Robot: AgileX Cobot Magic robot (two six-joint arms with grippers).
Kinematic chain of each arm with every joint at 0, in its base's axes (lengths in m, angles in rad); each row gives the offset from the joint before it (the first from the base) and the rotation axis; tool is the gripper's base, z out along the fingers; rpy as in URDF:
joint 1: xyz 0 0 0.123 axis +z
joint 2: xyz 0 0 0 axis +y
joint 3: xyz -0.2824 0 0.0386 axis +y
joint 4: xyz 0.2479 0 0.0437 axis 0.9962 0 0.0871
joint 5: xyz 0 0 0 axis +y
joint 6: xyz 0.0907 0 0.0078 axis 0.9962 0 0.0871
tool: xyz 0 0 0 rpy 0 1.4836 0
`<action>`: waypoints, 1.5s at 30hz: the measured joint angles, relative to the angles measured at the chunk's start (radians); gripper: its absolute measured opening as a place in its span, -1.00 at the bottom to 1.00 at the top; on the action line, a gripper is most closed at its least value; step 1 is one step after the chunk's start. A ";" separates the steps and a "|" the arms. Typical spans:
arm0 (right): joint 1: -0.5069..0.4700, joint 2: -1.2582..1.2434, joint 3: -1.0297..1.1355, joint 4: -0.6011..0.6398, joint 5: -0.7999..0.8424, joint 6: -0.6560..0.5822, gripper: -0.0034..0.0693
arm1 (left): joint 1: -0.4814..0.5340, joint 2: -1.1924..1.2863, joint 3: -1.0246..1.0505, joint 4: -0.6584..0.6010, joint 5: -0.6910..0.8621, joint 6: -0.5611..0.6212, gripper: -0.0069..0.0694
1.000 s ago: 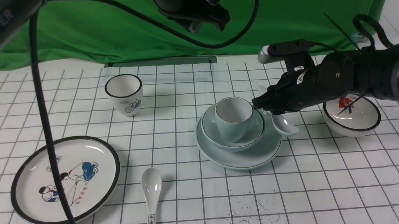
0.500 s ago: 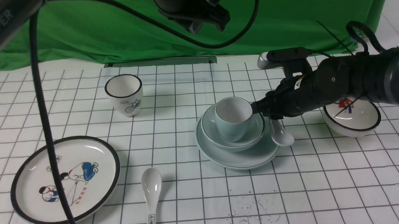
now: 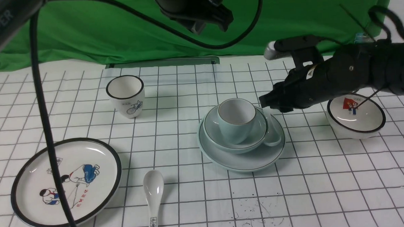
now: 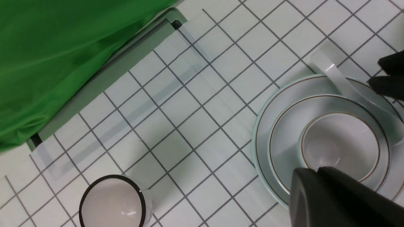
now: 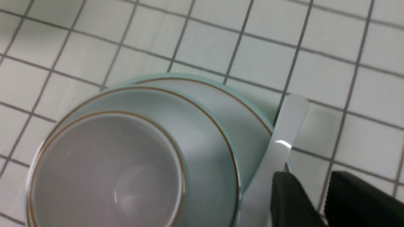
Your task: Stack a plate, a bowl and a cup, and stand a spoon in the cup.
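The pale blue-green plate point(image 3: 245, 161) sits mid-table with the bowl point(image 3: 213, 133) on it and the cup point(image 3: 236, 122) upright in the bowl. The plain spoon point(image 3: 274, 134) lies on the plate's right side, leaning against the bowl's rim, handle pointing away. It also shows in the right wrist view point(image 5: 284, 138) and the left wrist view point(image 4: 344, 85). My right gripper point(image 3: 264, 102) hovers just above the handle; its jaws point(image 5: 312, 176) stand slightly apart with only table between them. My left gripper point(image 3: 208, 22) is shut and empty, high above the stack point(image 4: 317, 170).
A black-rimmed bicycle cup point(image 3: 125, 95) stands at the back left. A cartoon plate point(image 3: 67, 182) and a printed spoon point(image 3: 153, 194) lie at the front left. A black-rimmed bowl point(image 3: 356, 117) sits under my right arm. A cable point(image 3: 45, 117) hangs at left.
The spoon hung from my right gripper beside the plate; now it lies on the plate against the bowl. The right gripper has let go and risen a little.
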 joint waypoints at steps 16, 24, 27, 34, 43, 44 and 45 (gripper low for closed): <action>-0.026 -0.612 0.064 -0.021 0.033 -0.103 -0.88 | 0.000 -0.326 0.203 0.008 -0.008 -0.037 -0.90; -0.026 -0.932 0.238 -0.021 -0.118 -0.097 -0.88 | 0.000 -0.743 0.740 0.083 -0.240 -0.162 -0.90; -0.026 -1.014 0.291 -0.021 -0.132 -0.096 -0.88 | 0.000 -0.906 0.949 0.103 -0.371 -0.207 -0.90; -0.026 -1.190 0.418 -0.021 -0.132 -0.096 -0.88 | 0.000 -1.325 1.384 0.168 -0.603 -0.363 -0.90; -0.026 -1.392 0.511 -0.021 -0.133 -0.096 -0.88 | 0.000 -1.689 1.642 0.191 -0.628 -0.426 -0.90; -0.026 -1.401 0.512 -0.021 -0.133 -0.096 -0.88 | 0.000 -1.715 1.651 0.192 -0.628 -0.426 -0.90; -0.026 -1.402 0.513 -0.021 -0.133 -0.096 -0.88 | 0.000 -1.720 1.653 0.192 -0.628 -0.426 -0.90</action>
